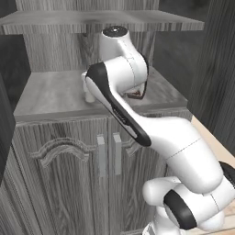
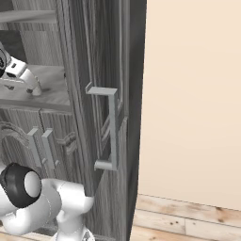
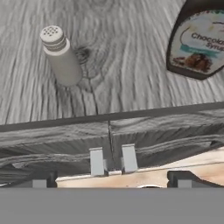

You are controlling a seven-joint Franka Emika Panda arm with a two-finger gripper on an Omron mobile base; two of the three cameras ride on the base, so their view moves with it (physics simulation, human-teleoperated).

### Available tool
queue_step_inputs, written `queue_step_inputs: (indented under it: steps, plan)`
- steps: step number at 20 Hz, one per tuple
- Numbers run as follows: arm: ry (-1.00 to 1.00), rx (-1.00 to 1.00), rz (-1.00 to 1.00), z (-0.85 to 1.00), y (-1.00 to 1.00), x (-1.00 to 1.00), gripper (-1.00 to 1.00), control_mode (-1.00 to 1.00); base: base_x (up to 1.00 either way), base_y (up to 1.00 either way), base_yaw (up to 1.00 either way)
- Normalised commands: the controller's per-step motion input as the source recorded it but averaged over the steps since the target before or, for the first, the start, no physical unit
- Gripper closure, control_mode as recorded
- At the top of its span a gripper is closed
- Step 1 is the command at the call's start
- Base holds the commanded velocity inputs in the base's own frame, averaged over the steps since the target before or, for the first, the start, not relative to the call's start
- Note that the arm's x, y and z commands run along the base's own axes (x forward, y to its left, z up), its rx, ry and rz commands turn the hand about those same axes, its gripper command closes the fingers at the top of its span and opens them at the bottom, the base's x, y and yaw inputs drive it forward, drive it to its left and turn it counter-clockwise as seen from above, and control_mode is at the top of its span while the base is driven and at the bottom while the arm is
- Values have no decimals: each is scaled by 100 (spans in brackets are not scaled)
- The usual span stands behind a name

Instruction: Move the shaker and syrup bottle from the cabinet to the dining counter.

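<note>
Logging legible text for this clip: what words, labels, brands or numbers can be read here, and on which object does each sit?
"Chocolate": on the label of the syrup bottle, hand view; the end of the word is cut off by the picture edge.
"Syrup": the line below on the same label, blurred and partly cut off; likely reading.
Shaker: no text.
Cabinet: no text.

A plain cream wall (image 2: 193, 94) rises to the right, meeting a light wooden plank floor (image 2: 183, 221) with visible knots and seams; the same pale floor (image 1: 215, 142) shows in the left base view.
</note>
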Motion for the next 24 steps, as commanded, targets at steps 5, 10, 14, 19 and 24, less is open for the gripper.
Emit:
queue_step_inputs:
  steps: [5, 10, 14, 19, 24]
  plan:
    - [-18, -3, 5, -6, 9, 17, -100, -100, 0, 0, 0]
    - [-21, 0, 3, -3, 0, 31, -100, -100, 0, 0, 0]
    - [-4, 0, 0, -3, 1, 39, -100, -100, 0, 0, 0]
    - [0, 0, 0, 0, 9, 39, -100, -100, 0, 0, 0]
    - [0, 0, 0, 0, 21, 26, -100, -100, 0, 0, 0]
